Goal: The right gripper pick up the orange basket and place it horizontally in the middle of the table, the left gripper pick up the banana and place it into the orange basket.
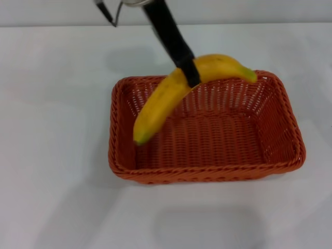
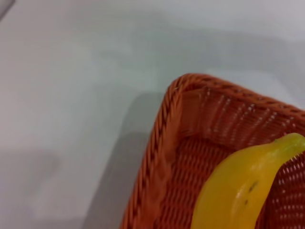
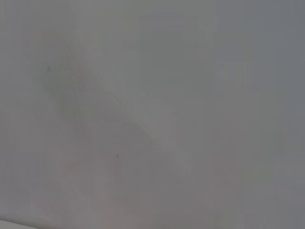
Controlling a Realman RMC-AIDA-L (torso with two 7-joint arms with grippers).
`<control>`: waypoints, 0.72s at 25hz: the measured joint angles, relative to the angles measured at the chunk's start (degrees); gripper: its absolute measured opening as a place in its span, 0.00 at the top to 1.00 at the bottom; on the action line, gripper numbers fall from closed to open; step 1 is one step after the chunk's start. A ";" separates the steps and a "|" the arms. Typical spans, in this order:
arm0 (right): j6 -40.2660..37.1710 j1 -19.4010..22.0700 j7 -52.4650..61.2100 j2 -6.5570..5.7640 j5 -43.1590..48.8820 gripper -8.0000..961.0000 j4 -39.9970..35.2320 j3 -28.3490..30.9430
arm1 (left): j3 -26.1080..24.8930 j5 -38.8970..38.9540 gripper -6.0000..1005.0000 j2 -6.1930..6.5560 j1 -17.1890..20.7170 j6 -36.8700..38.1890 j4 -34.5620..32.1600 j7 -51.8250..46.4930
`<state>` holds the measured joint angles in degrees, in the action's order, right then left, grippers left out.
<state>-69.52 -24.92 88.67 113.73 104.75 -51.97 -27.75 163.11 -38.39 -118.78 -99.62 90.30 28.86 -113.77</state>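
The orange basket (image 1: 207,174) lies lengthwise across the middle of the white table (image 1: 52,155). Over it hangs the yellow banana (image 1: 161,104), tilted, its greenish stem end above the far rim and its other end low inside the basket's left part. I cannot tell whether that low end touches the basket. My left gripper (image 1: 191,72), black and slim, reaches down from the far side and is shut on the banana's middle. The left wrist view shows the banana (image 2: 238,191) over a corner of the basket (image 2: 162,138). The right gripper is out of view.
Bare white table surrounds the basket on every side. A dark bit of arm hardware (image 1: 108,11) shows at the far edge. The right wrist view shows only a plain grey surface.
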 joint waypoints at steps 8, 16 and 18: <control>-0.03 0.29 -0.61 0.10 0.00 0.28 0.03 -0.14 | -0.05 1.08 0.44 -0.19 0.67 -3.25 -3.06 -0.21; -0.71 2.25 -4.84 0.26 -7.04 0.28 1.37 0.35 | -0.08 8.16 0.24 -0.23 4.75 -5.69 -2.01 4.04; -0.96 2.63 -7.17 0.29 -10.01 0.28 2.69 0.25 | -0.09 18.36 0.24 -0.11 8.76 -4.56 3.68 9.27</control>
<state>-70.47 -22.29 81.50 114.02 94.74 -49.29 -27.50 163.03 -20.02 -118.89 -90.86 85.75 32.54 -104.50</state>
